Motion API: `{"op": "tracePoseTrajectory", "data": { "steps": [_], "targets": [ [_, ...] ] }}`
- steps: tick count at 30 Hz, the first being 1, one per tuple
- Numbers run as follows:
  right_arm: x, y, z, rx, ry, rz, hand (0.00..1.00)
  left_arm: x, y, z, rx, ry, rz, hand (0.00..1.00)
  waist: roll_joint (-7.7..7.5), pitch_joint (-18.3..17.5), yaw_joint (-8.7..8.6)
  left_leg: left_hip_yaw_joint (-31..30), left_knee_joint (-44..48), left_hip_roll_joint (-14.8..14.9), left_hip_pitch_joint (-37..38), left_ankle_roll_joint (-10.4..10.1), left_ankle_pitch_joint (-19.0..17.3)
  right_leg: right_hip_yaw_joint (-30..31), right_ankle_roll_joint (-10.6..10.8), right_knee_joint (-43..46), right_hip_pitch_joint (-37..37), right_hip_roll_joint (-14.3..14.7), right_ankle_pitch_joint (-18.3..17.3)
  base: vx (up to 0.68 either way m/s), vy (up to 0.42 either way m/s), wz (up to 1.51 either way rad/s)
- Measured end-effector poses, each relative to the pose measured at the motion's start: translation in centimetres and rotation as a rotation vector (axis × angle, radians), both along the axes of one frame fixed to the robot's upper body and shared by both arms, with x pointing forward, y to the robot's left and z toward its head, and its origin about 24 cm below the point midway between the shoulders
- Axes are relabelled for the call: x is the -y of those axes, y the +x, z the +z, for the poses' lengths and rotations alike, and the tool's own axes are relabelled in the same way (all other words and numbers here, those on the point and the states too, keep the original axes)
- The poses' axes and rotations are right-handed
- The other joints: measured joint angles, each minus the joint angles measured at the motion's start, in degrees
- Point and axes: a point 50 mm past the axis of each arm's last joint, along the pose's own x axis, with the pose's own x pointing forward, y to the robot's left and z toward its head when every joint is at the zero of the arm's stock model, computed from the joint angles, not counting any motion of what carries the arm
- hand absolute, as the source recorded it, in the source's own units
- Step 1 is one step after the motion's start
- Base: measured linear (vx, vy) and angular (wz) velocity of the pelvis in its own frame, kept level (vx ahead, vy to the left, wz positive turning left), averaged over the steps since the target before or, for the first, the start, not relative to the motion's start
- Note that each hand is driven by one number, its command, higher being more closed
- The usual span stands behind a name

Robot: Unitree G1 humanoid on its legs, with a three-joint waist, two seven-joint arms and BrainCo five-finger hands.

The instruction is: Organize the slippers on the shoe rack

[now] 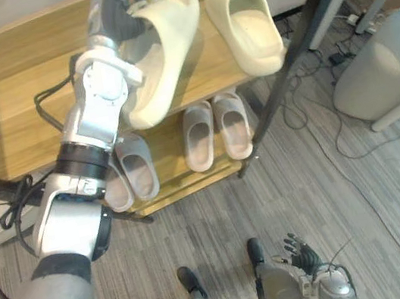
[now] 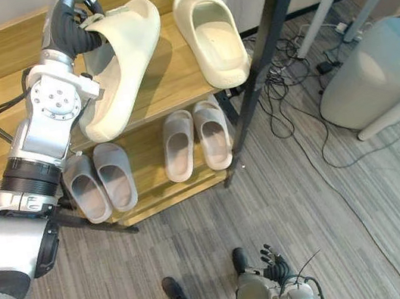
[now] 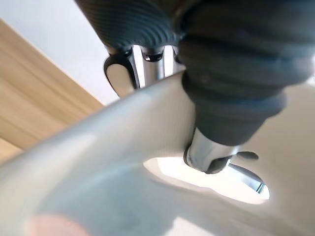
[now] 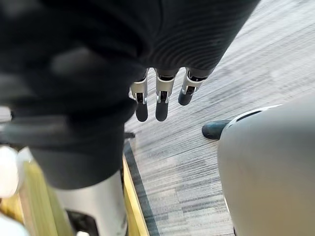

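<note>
Shoe rack (image 1: 21,110): light wood, two shelves, standing on a grey striped floor (image 1: 220,223).

Cream slipper (image 1: 161,56): over the top shelf, tipped up on its side. Its long axis runs on a slant, from the far end near the back of the shelf down to the near end over the front edge. Whether that near end touches the board cannot be told.

Left hand (image 1: 119,9): clenched on the cream slipper's far end. Its fingers (image 3: 120,76) hook over the wall beside the opening.

Second cream slipper (image 1: 248,26): just to the right on the same shelf, lying flat with the opening up. Its long axis runs front to back, and it sits apart from the first.

Grey slippers, lower shelf: one pair (image 2: 102,183) at left and another pair (image 2: 197,139) at right. All four lie front to back, side by side.

Right hand (image 2: 274,264): low by the robot's side over the floor, fingers (image 4: 158,101) hanging loose and holding nothing.

Dark post (image 1: 297,41): slants down past the rack's right end.

Grey rounded bin (image 1: 385,65): well to the right, with cables (image 1: 309,112) lying between it and the rack.
</note>
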Motion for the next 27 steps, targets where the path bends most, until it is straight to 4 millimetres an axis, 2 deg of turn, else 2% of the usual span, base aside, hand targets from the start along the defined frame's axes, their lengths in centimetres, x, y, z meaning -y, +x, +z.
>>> {"op": "tracePoseTrajectory", "data": {
  "steps": [2,7,8,13,21,27],
  "targets": [
    [0.0,0.1,0.3,0.016,0.000,-0.005,0.00,-0.5,0.0,1.1,0.013,0.000,0.024,1.00,0.35,0.20,-0.31,0.20,0.00,-0.14,-1.11,0.04,0.03,0.84,0.00,-0.82,-1.10,0.01,0.93,-0.06,0.012,-0.11],
    [0.1,0.2,0.3,0.023,0.007,-0.015,0.00,-1.3,0.2,1.3,0.003,-0.010,0.052,1.00,0.51,0.43,-0.74,0.29,-0.01,-0.23,-1.58,0.11,0.08,1.34,-0.02,-0.88,-1.95,0.00,1.29,-0.03,0.006,-0.07],
    [0.0,0.2,0.4,0.026,0.017,-0.025,0.00,-1.5,0.2,1.6,0.005,-0.013,0.058,0.00,0.46,0.85,-0.74,0.32,0.00,-0.23,-1.62,0.11,0.07,1.55,-0.02,-0.88,-2.05,0.01,1.29,0.00,0.000,0.00],
    [-0.1,0.6,0.6,0.043,0.020,-0.023,0.00,-2.6,-0.1,2.4,0.026,-0.017,0.088,0.00,0.33,1.68,-0.95,1.12,0.01,-0.52,-2.76,0.12,0.09,2.69,0.02,-0.95,-3.83,-0.12,2.00,-0.02,0.020,-0.11],
    [-0.2,0.8,0.7,0.057,0.030,-0.028,0.00,-2.8,0.1,3.1,0.022,-0.026,0.107,0.00,0.31,1.72,-2.19,-0.15,0.00,-0.59,-2.76,0.12,0.09,2.54,0.02,-0.94,-3.75,-0.21,2.05,0.00,0.011,0.00],
    [-0.2,0.6,0.8,0.060,0.037,-0.037,0.00,-2.4,0.1,3.3,0.027,-0.029,0.096,0.00,0.31,1.71,-2.28,-0.82,-0.01,-0.67,-2.81,0.25,0.18,2.06,0.04,-0.85,-3.55,-0.32,2.06,0.00,0.019,0.04]
  ]
}}
